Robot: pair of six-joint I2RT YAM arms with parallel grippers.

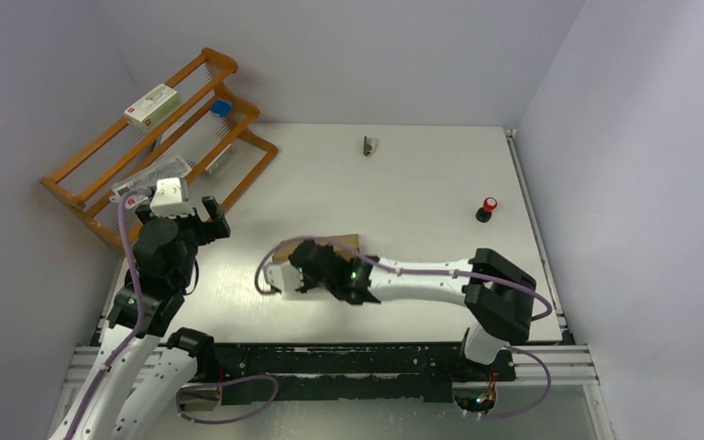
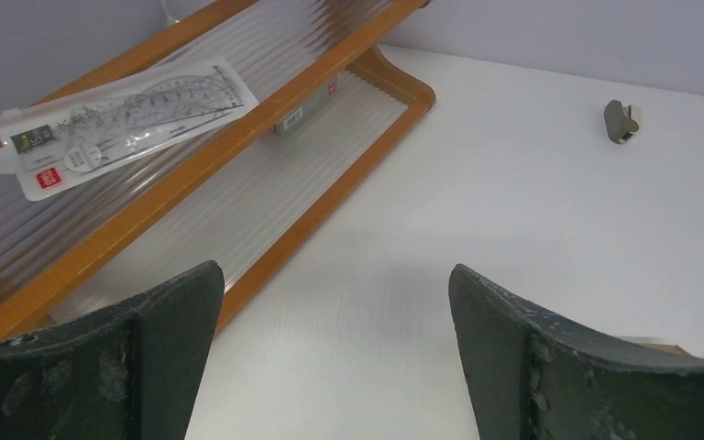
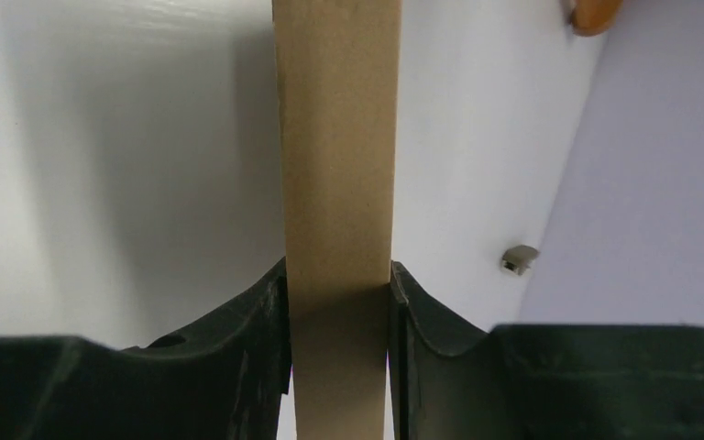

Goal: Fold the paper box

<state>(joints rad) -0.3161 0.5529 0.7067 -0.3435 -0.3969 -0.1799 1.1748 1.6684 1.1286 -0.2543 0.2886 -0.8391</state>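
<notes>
The paper box, plain brown cardboard, is held in my right gripper (image 1: 304,264) near the middle of the table. In the top view only a brown edge (image 1: 346,241) shows behind the wrist. In the right wrist view the box (image 3: 337,165) runs up as a narrow strip between both fingers, which press on its two faces; the gripper (image 3: 337,277) is shut on it. My left gripper (image 1: 192,211) is open and empty, up beside the wooden rack, well left of the box. In the left wrist view it (image 2: 335,275) has bare table between the jaws.
An orange wooden rack (image 1: 160,137) stands at the back left, holding a white carton with red print (image 1: 151,104) and a ruler packet (image 2: 119,119). A small metal clip (image 1: 368,145) lies at the back. A red-topped object (image 1: 488,209) stands at the right.
</notes>
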